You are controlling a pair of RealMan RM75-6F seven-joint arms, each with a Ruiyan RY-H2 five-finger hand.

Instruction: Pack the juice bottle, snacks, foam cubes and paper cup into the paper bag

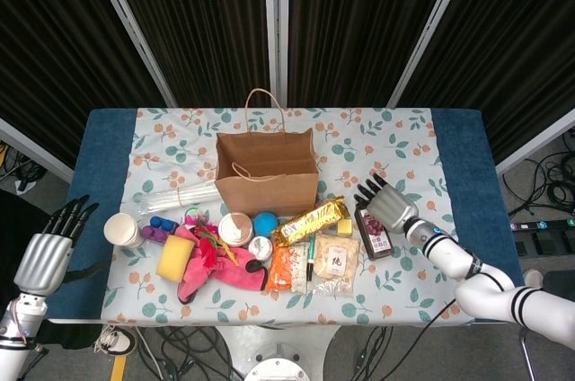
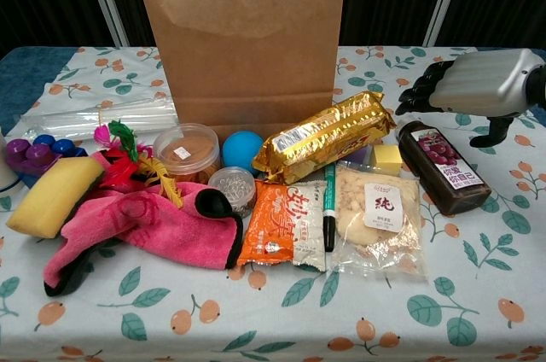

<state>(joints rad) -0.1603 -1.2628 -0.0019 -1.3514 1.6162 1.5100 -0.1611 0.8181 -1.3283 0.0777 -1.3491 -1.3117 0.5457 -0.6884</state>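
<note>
The brown paper bag [image 1: 267, 170] [image 2: 243, 37] stands upright and open at the table's middle. In front of it lie a gold snack pack [image 1: 311, 220] [image 2: 324, 136], an orange pack [image 1: 279, 269] [image 2: 277, 224] and a clear pack [image 1: 334, 262] [image 2: 380, 217]. The dark juice bottle [image 1: 374, 237] [image 2: 442, 166] lies flat at the right. My right hand [image 1: 388, 204] [image 2: 478, 84] hovers just above its cap end, open and holding nothing. A yellow foam block [image 1: 174, 258] [image 2: 53, 194] and a small yellow cube [image 1: 344, 227] [image 2: 386, 159] lie among the items. The paper cup [image 1: 122, 230] stands at the left. My left hand [image 1: 49, 251] hangs open off the table's left edge.
A pink glove [image 1: 216, 269] [image 2: 145, 225], a blue ball [image 1: 264, 224] [image 2: 241, 148], a round tub [image 1: 235, 229] [image 2: 186, 148], a small lidded jar [image 2: 232, 187], a green pen [image 2: 329, 208], purple pieces [image 1: 157, 228] and a clear straw pack [image 1: 180, 192] crowd the left front.
</note>
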